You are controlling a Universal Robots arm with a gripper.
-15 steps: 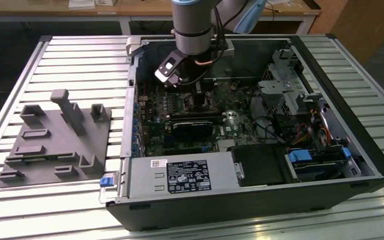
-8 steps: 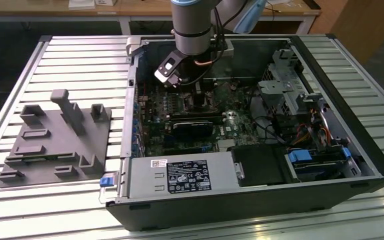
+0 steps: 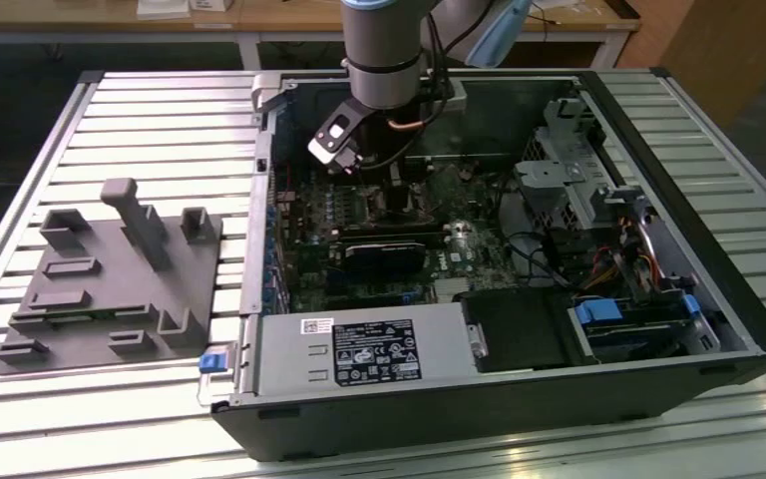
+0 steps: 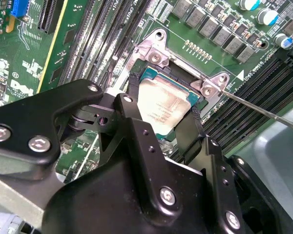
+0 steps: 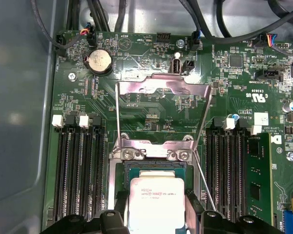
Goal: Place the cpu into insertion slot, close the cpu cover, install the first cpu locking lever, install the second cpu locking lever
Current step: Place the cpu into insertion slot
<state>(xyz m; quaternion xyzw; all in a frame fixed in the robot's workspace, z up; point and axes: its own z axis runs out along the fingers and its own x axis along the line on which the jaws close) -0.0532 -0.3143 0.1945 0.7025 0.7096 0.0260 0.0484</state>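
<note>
One cpu [image 4: 162, 108] in the insertion slot [image 5: 120, 180] — hand [image 4: 165, 101] tight on its two sides — cpu cover [image 5: 161, 87] open

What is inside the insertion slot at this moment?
The cpu, gripped by the pincer. It covers the inner part of the slot, so the contacts there are hidden.

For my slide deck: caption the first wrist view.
Gripper holds cpu at insertion slot; cpu cover stands open.
</note>
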